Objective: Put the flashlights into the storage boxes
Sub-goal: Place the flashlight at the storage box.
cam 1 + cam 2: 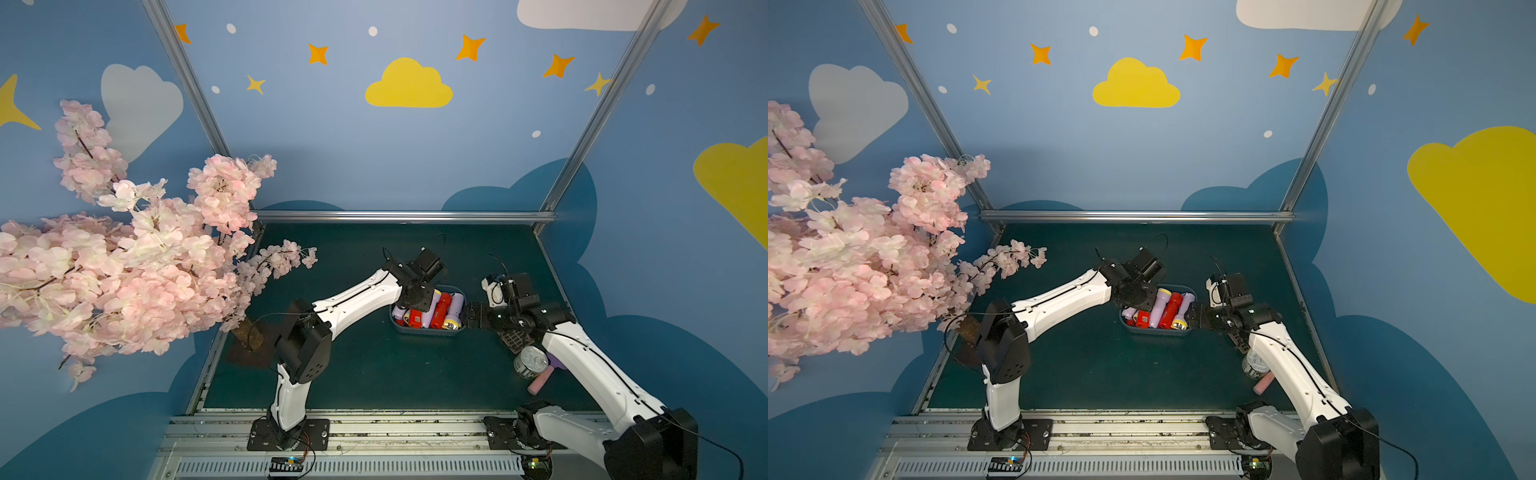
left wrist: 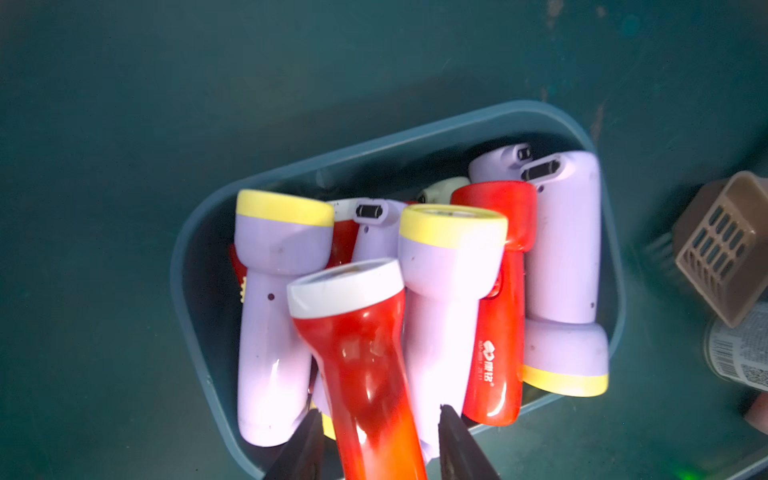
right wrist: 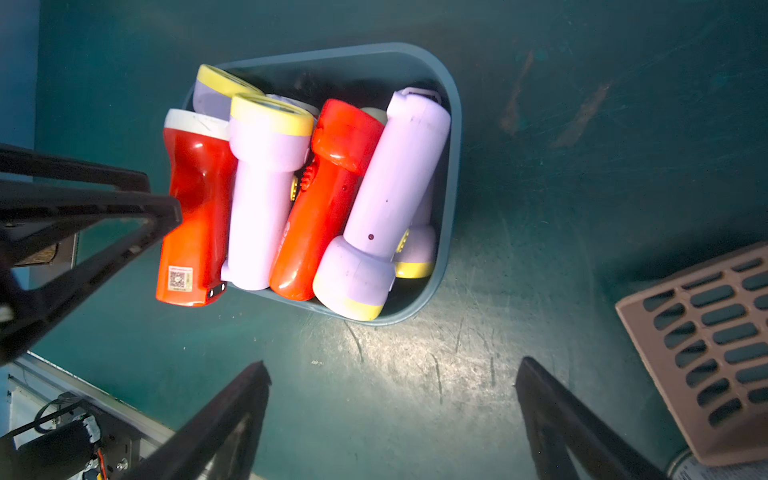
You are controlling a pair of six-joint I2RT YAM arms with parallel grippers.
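Observation:
The storage box (image 1: 428,332) (image 3: 455,166), a shallow blue-grey bin, sits mid-table and holds several flashlights, red ones and lilac ones with yellow head rings, piled side by side. A red flashlight (image 2: 357,332) (image 3: 195,199) with a white head ring lies on the pile at the bin's end, its labelled tail past the rim. My left gripper (image 2: 380,409) straddles this flashlight's body, open, with a narrow gap on each side. In both top views the left wrist hides those jaws. My right gripper (image 3: 391,361) (image 1: 469,316) hovers wide open over bare mat beside the bin, holding nothing.
A brown slotted scoop (image 3: 706,340) (image 1: 513,338), a silver tin can (image 1: 531,362) and a pink cylinder (image 1: 540,381) lie under and beside the right arm. A pink blossom tree (image 1: 124,257) overhangs the table's left side, its trunk (image 1: 249,332) by the left arm.

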